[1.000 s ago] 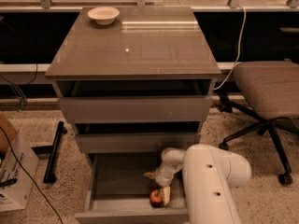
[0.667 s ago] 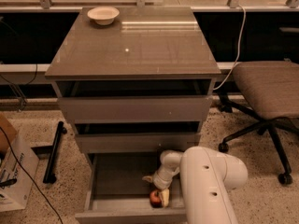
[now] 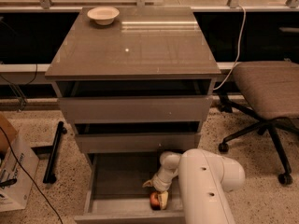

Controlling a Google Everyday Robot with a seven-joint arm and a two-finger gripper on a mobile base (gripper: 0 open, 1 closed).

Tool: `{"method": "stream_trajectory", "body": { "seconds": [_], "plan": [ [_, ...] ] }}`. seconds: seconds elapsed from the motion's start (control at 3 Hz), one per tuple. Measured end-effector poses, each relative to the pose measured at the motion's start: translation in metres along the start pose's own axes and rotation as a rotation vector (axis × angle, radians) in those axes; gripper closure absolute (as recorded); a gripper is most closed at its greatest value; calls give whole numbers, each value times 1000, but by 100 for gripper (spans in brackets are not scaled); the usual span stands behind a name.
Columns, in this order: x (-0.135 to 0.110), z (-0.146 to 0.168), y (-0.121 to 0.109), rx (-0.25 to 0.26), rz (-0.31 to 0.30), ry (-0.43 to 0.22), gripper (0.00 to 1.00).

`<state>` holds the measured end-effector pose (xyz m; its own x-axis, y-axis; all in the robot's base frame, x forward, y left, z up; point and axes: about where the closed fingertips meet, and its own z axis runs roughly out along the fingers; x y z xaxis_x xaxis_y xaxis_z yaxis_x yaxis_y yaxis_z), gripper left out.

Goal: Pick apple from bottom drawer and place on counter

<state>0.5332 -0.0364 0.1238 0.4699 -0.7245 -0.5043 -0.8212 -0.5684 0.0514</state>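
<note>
The bottom drawer (image 3: 117, 174) is pulled out and shows its grey inside. The small red apple (image 3: 153, 200) lies near the drawer's front right corner. My gripper (image 3: 155, 192) reaches down into the drawer on the white arm (image 3: 205, 185), right over the apple. Its fingers (image 3: 163, 199) are spread, one touching the apple's right side, the other pointing left above it. The apple rests on the drawer floor. The glossy counter (image 3: 140, 45) tops the cabinet.
A cream bowl (image 3: 103, 15) sits at the counter's back left. The two upper drawers (image 3: 135, 108) are slightly open. An office chair (image 3: 266, 92) stands to the right. A cardboard box (image 3: 11, 171) and a black bar (image 3: 53, 150) are on the floor at left.
The arm's elbow has shifted slightly left and down. The gripper stays at the apple in the drawer, and the apple has moved slightly toward the drawer's front.
</note>
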Motion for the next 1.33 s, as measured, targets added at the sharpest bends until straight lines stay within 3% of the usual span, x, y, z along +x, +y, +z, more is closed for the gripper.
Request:
{"method": "stream_trajectory", "body": {
  "seconds": [0.67, 1.0, 1.33],
  "plan": [
    [3, 0, -1, -2, 11, -6, 65],
    [-7, -26, -10, 50, 4, -10, 96],
    [-24, -68, -16, 102, -10, -19, 100]
  ]
}}
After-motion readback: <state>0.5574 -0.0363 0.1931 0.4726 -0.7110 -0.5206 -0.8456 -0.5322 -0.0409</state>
